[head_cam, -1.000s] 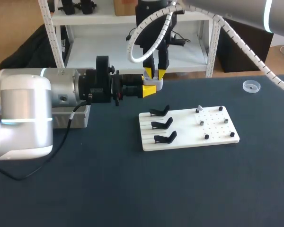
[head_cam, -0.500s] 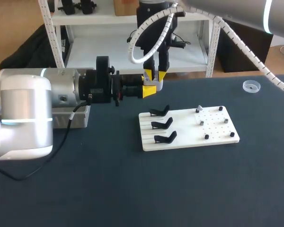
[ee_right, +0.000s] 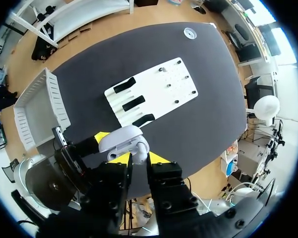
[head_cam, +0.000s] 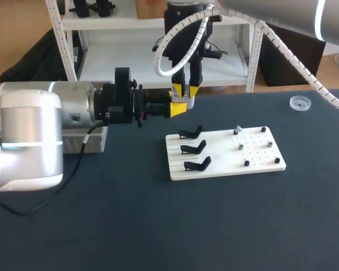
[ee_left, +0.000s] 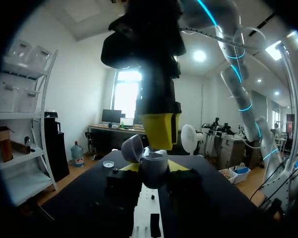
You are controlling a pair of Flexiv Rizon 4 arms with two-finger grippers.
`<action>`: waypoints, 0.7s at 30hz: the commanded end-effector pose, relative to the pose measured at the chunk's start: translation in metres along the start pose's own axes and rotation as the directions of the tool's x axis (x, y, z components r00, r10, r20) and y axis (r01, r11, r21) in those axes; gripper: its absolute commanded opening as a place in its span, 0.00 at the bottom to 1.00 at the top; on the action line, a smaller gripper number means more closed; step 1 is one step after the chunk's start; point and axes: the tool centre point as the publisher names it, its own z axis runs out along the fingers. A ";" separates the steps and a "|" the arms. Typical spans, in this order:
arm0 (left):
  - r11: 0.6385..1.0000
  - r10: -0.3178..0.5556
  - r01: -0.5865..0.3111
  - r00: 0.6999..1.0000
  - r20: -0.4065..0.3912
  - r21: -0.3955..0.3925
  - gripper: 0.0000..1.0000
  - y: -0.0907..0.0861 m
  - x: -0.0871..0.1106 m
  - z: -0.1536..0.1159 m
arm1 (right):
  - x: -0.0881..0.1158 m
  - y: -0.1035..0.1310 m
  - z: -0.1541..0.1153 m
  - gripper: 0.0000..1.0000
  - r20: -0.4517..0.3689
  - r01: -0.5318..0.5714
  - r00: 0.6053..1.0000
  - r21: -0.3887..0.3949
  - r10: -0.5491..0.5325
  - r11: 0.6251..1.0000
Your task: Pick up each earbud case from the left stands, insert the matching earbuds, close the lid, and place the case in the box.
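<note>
Above the worktop (head_cam: 130, 226), the left pincer (head_cam: 179, 106) is clenched on the earbud case (ee_left: 154, 169), held aloft with its lid (ee_left: 132, 148) open. The right pincer (head_cam: 184, 90) hovers just over it, closed on what looks like an earbud. Earbud insertion seems to be in hand; next the other earbud, still on the white board, needs inserting and the lid closing before the case goes to the box (ee_right: 37, 106).

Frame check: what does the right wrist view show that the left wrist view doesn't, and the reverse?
Right wrist only: the white box and all three empty black stands, seen from above. Left wrist only: the lid standing open, seen side-on. Both: the earbud case held by the left gripper, the right gripper right at it, and the white board below.
</note>
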 end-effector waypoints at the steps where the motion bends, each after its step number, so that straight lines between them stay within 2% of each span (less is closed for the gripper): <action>1: 1.000 0.001 -0.001 1.000 0.003 -0.001 0.00 0.001 -0.002 0.000 | -0.001 0.001 0.002 0.10 -0.003 0.002 1.000 0.004 -0.002 1.000; 2: 1.000 0.001 -0.001 1.000 0.003 -0.001 0.00 0.001 -0.002 0.000 | -0.001 0.001 0.002 0.11 -0.004 0.003 1.000 0.004 -0.003 1.000; 6: 1.000 0.001 -0.001 1.000 0.003 -0.001 0.00 0.001 -0.002 0.000 | -0.001 0.002 0.002 0.33 -0.002 0.008 1.000 0.002 -0.008 1.000; 11: 1.000 0.001 -0.001 1.000 0.003 -0.001 0.00 0.001 -0.002 0.000 | 0.002 0.001 -0.001 0.34 0.004 0.011 1.000 -0.002 -0.011 1.000; 14: 1.000 0.001 -0.001 1.000 0.003 -0.001 0.00 0.001 -0.002 0.000 | 0.010 -0.003 -0.009 0.33 0.021 0.027 0.999 -0.019 -0.027 0.999; 17: 1.000 0.001 -0.001 1.000 0.003 -0.001 0.00 0.001 -0.002 0.000 | 0.019 -0.016 -0.020 0.35 0.050 0.056 0.997 -0.105 -0.051 0.993; 19: 1.000 0.001 -0.001 1.000 0.003 -0.001 0.00 0.001 -0.002 0.000 | 0.022 -0.028 -0.024 0.40 0.078 0.111 0.992 -0.186 -0.098 0.976; 21: 1.000 0.001 -0.001 1.000 0.003 -0.001 0.00 0.001 -0.002 0.000 | 0.021 -0.041 -0.021 0.37 0.138 0.185 0.978 -0.223 -0.157 0.957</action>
